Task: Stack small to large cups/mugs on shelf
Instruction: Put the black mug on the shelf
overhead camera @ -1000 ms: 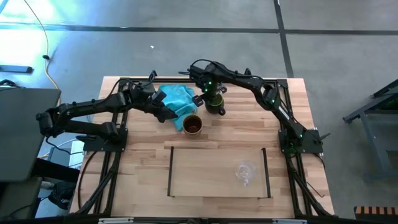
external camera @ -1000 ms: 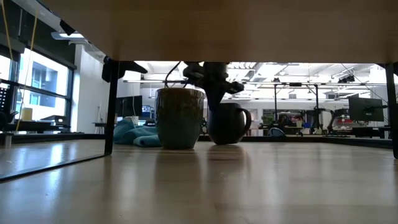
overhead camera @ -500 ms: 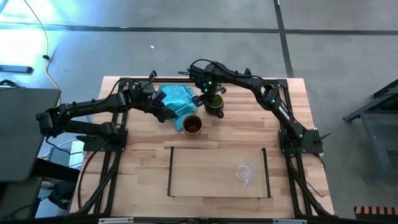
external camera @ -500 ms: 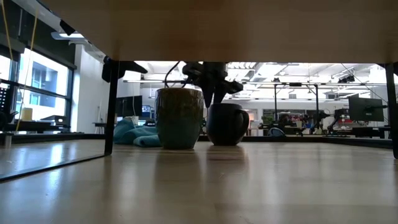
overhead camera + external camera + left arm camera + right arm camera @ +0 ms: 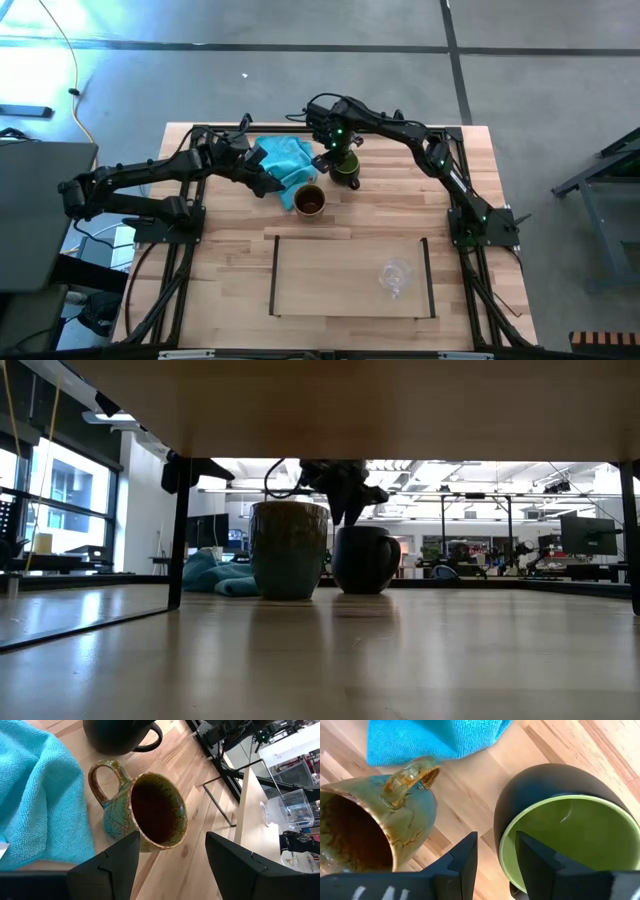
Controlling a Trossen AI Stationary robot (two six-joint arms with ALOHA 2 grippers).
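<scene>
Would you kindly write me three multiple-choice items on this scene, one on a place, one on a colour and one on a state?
1. Where is the glass cup?
A. on the shelf
B. on the cloth
C. inside a mug

2. What colour is the inside of the dark mug?
A. red
B. white
C. green

3. How is the left gripper?
A. shut on the cloth
B. open, short of the glazed mug
C. shut on the glass cup

Answers:
1 A: the high view shows the cup on the board, near its right rail.
2 C: the right wrist view looks into a green interior.
3 B: the left wrist view shows both fingers spread, with the mug beyond them, untouched.
</scene>
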